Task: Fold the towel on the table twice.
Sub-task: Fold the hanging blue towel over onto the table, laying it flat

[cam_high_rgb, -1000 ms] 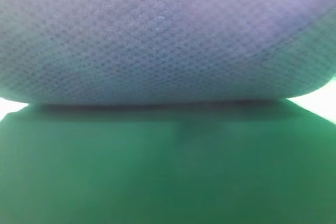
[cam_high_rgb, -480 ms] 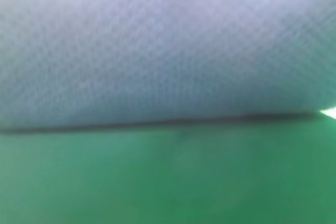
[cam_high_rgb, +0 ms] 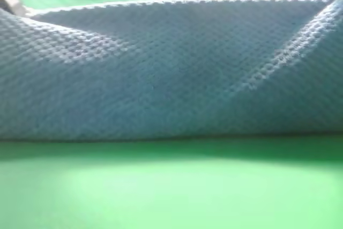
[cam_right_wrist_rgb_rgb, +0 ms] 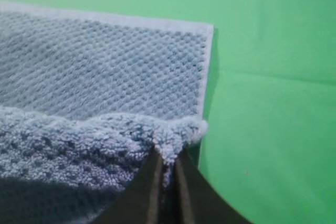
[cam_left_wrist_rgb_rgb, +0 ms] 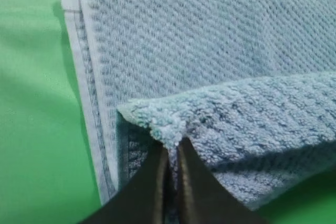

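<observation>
The towel (cam_high_rgb: 161, 79), a blue-grey waffle-knit cloth, fills most of the exterior high view, with its raised part draped across from corner to corner. My left gripper (cam_left_wrist_rgb_rgb: 172, 153) is shut on a fluffy corner of the towel (cam_left_wrist_rgb_rgb: 210, 40) and holds it above the flat layer with the hemmed edge. Over the other side, my right gripper (cam_right_wrist_rgb_rgb: 167, 163) is shut on the opposite corner of the towel (cam_right_wrist_rgb_rgb: 105, 66), just inside the lower layer's right hem. The green table (cam_high_rgb: 171, 191) shows in front of the towel.
Bare green table (cam_left_wrist_rgb_rgb: 37, 129) lies left of the towel in the left wrist view, and more of it (cam_right_wrist_rgb_rgb: 273, 129) lies right of the towel and beyond it in the right wrist view. Pale grey bits at the exterior view's upper corners are the tips of my grippers.
The towel hung blurred and close in front of the exterior camera. It has now sunk and moved away, so its texture is sharp and green table shows beyond its top edge.
</observation>
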